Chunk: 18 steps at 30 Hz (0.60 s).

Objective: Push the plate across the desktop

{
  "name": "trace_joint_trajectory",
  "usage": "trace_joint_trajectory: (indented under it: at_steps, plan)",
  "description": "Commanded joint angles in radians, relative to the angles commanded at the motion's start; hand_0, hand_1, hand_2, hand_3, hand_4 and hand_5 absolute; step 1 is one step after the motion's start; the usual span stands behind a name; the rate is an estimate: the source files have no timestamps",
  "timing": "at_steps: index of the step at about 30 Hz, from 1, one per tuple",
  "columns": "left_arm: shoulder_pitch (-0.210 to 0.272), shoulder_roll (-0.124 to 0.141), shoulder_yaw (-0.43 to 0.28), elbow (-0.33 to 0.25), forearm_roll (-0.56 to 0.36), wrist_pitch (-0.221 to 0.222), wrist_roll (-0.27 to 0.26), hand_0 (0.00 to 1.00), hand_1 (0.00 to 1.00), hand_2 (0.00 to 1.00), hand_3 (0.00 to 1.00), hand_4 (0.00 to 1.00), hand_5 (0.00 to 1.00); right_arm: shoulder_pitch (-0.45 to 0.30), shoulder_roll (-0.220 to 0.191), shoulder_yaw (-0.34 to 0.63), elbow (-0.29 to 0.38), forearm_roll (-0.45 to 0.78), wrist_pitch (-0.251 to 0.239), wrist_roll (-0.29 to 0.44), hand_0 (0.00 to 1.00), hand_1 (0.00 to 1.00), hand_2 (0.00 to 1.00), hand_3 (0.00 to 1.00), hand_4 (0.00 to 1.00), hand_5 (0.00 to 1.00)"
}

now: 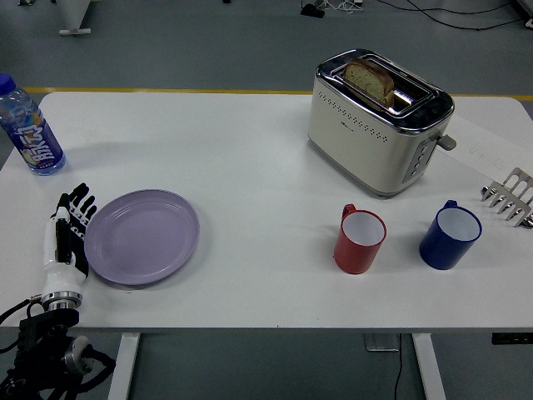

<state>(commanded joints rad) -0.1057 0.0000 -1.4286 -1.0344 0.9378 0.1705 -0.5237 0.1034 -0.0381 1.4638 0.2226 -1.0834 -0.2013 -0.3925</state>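
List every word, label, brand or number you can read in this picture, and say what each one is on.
None can be read for certain.
Water bottle: its blue label bears large white characters, too blurred to quote.
Toaster: a small dark brand mark on its cream side, too small to read.
Purple plate, red mug, blue mug: no print visible.
Paper sheet beside the toaster: faint marks, illegible.

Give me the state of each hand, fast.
Left hand: open, fingers straight, holding nothing, its side against the plate rim.
Right hand: not in view.
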Motion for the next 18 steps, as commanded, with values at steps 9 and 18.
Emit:
trace_joint_trajectory:
  at_steps: [9,18]
  plan:
    - [-0.010,0.000,0.056,-0.005,-0.059,0.018,-0.023,0.852,0.870,0.898,0.757,0.498,0.998,0.000,0.000,0.000,0.001,-0.003,0.000,-0.002,0.643,0.611,0.680,0.770,0.504,0.564]
    - [-0.015,0.000,0.103,0.001,-0.075,0.018,-0.023,0.857,0.870,0.898,0.751,0.496,0.998,-0.003,-0.001,-0.003,0.002,-0.001,0.000,-0.004,0.643,0.611,0.680,0.770,0.504,0.563]
